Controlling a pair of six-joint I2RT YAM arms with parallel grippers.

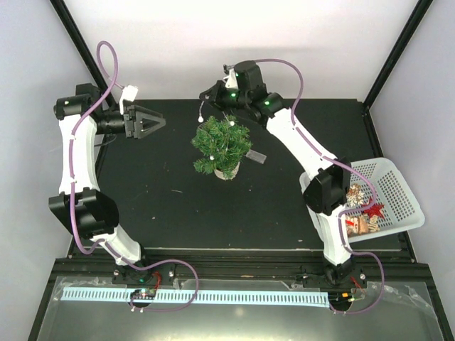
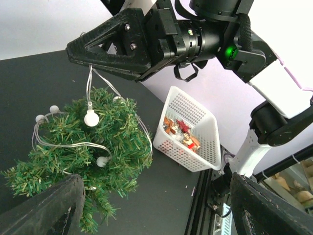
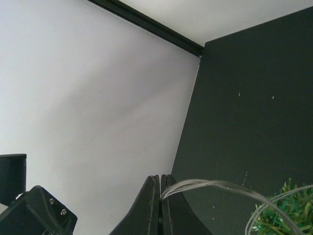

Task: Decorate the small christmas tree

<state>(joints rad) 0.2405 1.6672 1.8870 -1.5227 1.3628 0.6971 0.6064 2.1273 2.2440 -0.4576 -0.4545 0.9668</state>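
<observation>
While the right claw [image 3: 160,182] pinches the limp light string [image 2: 91,118], the tree [image 1: 222,145] looks light, tippy (steady its pot [image 1: 227,173]); left claw [image 1: 155,122] gapes at ten o'clock.

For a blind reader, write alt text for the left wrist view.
The right end effector, shut, pinches the clear wire of a string of lights draped over a small Christmas tree. A white basket of ornaments sits beyond it on the black table; the open left end effector frames the bottom corners.
</observation>
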